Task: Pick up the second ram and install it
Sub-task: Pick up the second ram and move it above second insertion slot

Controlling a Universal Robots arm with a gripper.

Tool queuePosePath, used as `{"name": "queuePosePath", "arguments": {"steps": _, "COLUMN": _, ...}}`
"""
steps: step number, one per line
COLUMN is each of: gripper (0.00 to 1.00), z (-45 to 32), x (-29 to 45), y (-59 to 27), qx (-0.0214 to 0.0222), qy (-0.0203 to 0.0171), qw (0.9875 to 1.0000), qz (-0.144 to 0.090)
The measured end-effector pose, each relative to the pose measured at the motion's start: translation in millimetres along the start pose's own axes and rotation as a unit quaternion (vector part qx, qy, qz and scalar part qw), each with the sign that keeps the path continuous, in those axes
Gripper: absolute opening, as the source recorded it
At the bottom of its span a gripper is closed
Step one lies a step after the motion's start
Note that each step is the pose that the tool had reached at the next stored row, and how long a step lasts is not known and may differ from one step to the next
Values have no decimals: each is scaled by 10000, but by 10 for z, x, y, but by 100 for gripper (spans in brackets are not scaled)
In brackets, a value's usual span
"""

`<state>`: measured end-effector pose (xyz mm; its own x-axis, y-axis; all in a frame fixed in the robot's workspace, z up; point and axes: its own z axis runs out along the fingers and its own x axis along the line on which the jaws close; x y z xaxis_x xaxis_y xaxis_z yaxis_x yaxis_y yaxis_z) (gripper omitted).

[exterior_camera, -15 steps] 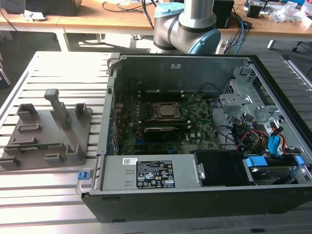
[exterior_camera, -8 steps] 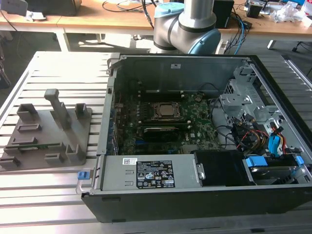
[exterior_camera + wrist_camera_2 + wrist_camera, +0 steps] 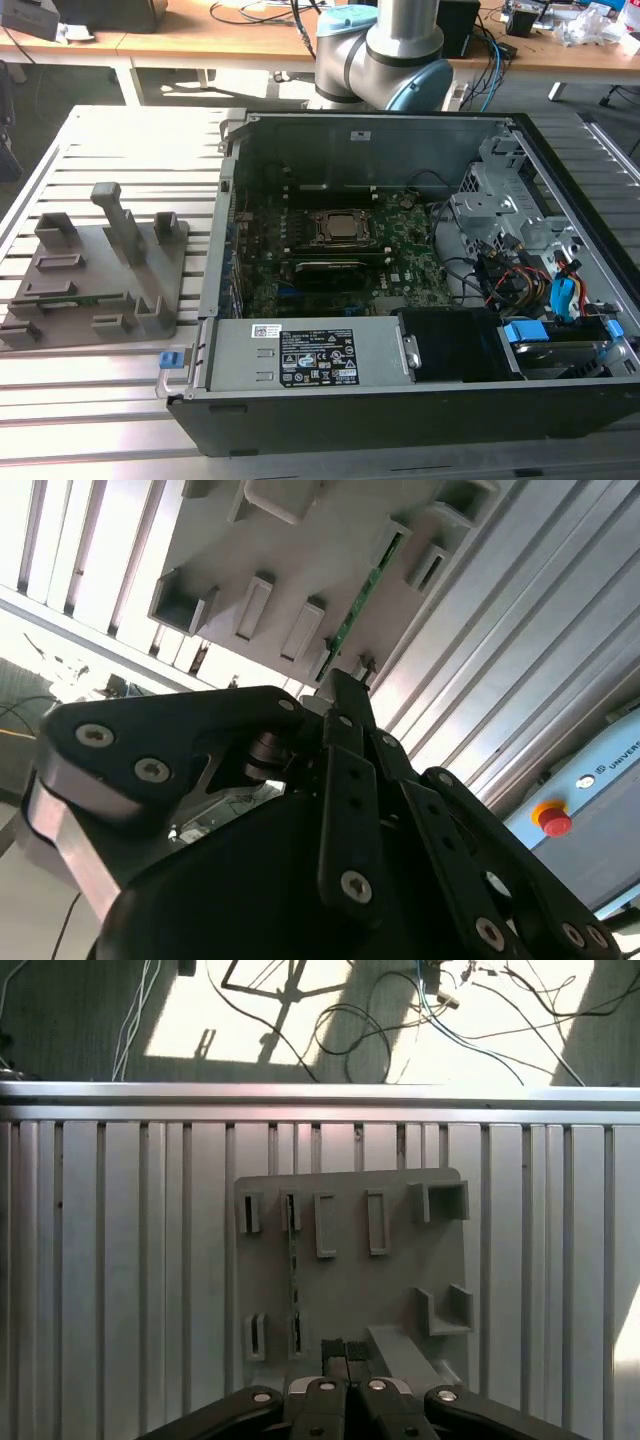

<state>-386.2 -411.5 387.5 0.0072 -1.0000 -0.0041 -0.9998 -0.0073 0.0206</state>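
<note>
Closed, empty gripper (image 3: 345, 1348) hung over the grey holder tray (image 3: 400, 1280); the second ram (image 3: 293, 1280) sat in the tray.

In the first wrist view the fingertips were pressed together with nothing between them, near one end of the stick but not touching it. The ram stood on edge in a slot pair of the tray, and its green edge also showed in the second wrist view (image 3: 362, 595). The tray lay flat on the slotted aluminium table (image 3: 120, 130), at the exterior view's left. The open computer case (image 3: 560, 420) stood just beside it to the right, with the motherboard (image 3: 400, 270) inside. The arm's base (image 3: 385, 50) was at the far side.
</note>
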Motion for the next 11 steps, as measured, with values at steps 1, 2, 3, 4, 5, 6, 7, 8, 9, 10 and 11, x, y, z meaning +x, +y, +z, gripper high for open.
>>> {"name": "queuePosePath", "arguments": {"steps": 1, "gripper": 11, "z": 0, "x": 0, "y": 0, "qx": 0, "qy": 0, "qw": 10000, "qz": 0}}
{"name": "queuePosePath", "arguments": {"steps": 2, "gripper": 17, "z": 0, "x": 0, "y": 0, "qx": 0, "qy": 1, "qw": 10000, "qz": 0}}
{"name": "queuePosePath", "arguments": {"steps": 3, "gripper": 24, "z": 0, "x": 0, "y": 0, "qx": 0, "qy": 1, "qw": 10000, "qz": 0}}
{"name": "queuePosePath", "arguments": {"steps": 4, "gripper": 24, "z": 0, "x": 0, "y": 0, "qx": 0, "qy": 1, "qw": 10000, "qz": 0}}
{"name": "queuePosePath", "arguments": {"steps": 5, "gripper": 24, "z": 1, "x": 0, "y": 0, "qx": 0, "qy": 4, "qw": 10000, "qz": 6}}
{"name": "queuePosePath", "arguments": {"steps": 6, "gripper": 24, "z": 2, "x": 0, "y": 0, "qx": 1, "qy": 18, "qw": 9999, "qz": 116}}
{"name": "queuePosePath", "arguments": {"steps": 7, "gripper": 24, "z": 2, "x": 0, "y": 0, "qx": 1, "qy": 24, "qw": 9998, "qz": 218}}
{"name": "queuePosePath", "arguments": {"steps": 8, "gripper": 24, "z": 2, "x": 0, "y": 0, "qx": 0, "qy": 23, "qw": 9996, "qz": 281}}
{"name": "queuePosePath", "arguments": {"steps": 9, "gripper": 24, "z": 2, "x": 0, "y": 0, "qx": 0, "qy": 22, "qw": 9994, "qz": 340}}
{"name": "queuePosePath", "arguments": {"steps": 10, "gripper": 24, "z": 3, "x": 0, "y": 0, "qx": 1, "qy": 21, "qw": 9993, "qz": 368}}
{"name": "queuePosePath", "arguments": {"steps": 11, "gripper": 24, "z": 3, "x": 0, "y": 0, "qx": 1, "qy": 21, "qw": 9993, "qz": 369}}
